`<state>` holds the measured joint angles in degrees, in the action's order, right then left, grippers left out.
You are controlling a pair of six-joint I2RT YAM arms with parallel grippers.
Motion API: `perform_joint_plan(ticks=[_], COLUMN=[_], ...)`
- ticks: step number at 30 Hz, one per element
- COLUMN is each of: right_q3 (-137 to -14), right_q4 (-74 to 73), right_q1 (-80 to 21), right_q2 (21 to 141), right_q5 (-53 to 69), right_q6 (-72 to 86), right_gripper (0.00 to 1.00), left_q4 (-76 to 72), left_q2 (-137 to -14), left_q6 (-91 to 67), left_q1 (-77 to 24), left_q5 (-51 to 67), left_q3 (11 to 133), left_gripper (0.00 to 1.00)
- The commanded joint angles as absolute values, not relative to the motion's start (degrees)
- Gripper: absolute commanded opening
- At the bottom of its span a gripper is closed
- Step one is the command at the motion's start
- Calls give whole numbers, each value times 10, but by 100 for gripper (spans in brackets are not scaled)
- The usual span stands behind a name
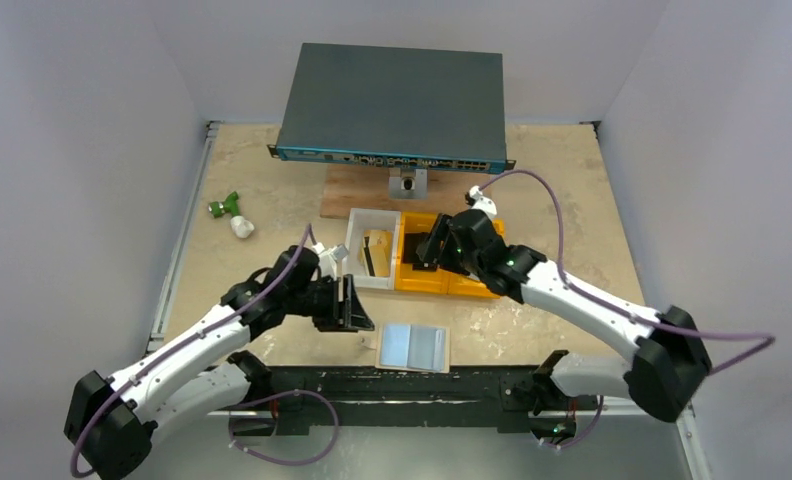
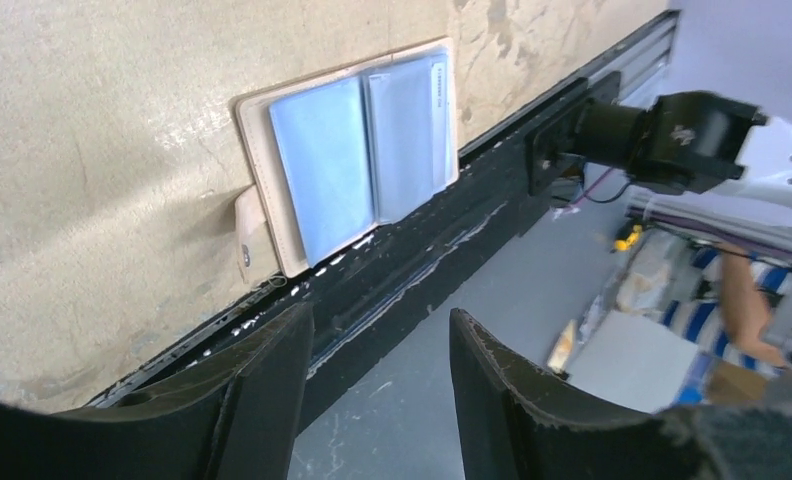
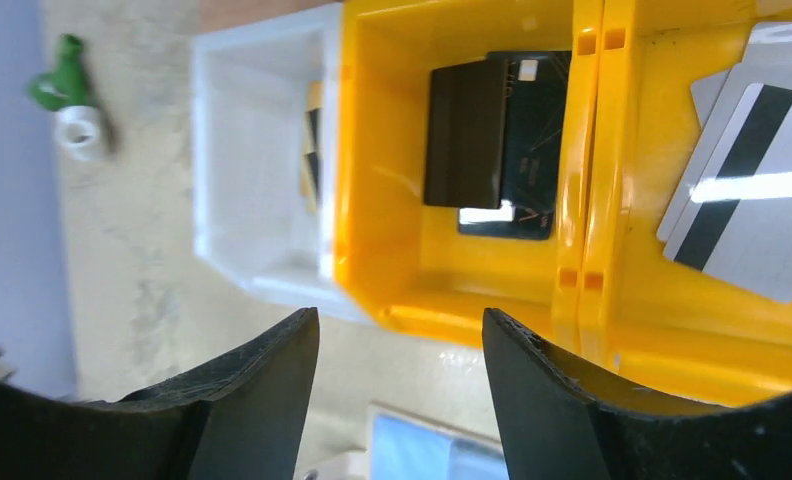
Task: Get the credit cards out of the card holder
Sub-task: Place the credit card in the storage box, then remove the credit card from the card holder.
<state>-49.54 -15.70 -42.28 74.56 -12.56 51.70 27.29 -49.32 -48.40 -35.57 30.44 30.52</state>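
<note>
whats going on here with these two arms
Two robot arms are emptying a card holder that lies open, blue side up, at the table's near edge. The right claw hangs open and empty over a yellow bin holding black cards. The left claw, also open and empty, hovers near the holder.

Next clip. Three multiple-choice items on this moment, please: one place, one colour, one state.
1. Where is the card holder? A on the floor; B open on the table at its near edge; C leaning upright at the far wall.
2. The bin holding the black cards is: A yellow; B white; C green.
3. The right gripper is: A shut on a card; B shut, empty; C open, empty.
Answers: 1 B, it lies flat and open there; 2 A, yellow walls surround them; 3 C, jaws apart, nothing between.
</note>
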Motion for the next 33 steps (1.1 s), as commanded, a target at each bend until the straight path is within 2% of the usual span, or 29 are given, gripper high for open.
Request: perform_joint_plan(ticks=[1, 6, 17, 24, 33], right_q3=[-450, -394, -346, -339, -322], right_q4=[-175, -222, -317, -355, -349], right_q1=[-436, -436, -436, -437, -437], right_q2=[639, 556, 440, 405, 401], right_q5=[-166, -188, -206, -209, -202], right_q6=[546, 577, 613, 623, 624], right_gripper=[62, 62, 62, 63, 63], left_q4=[315, 344, 362, 352, 293], left_q2=[-524, -604, -834, -937, -993], left_q6=[-461, -452, -426, -412, -411], left_q1=[-450, -549, -702, -741, -750], left_q5=[164, 43, -97, -110, -82], left_q3=[383, 451, 608, 663, 637], left_gripper=[52, 52, 51, 50, 50])
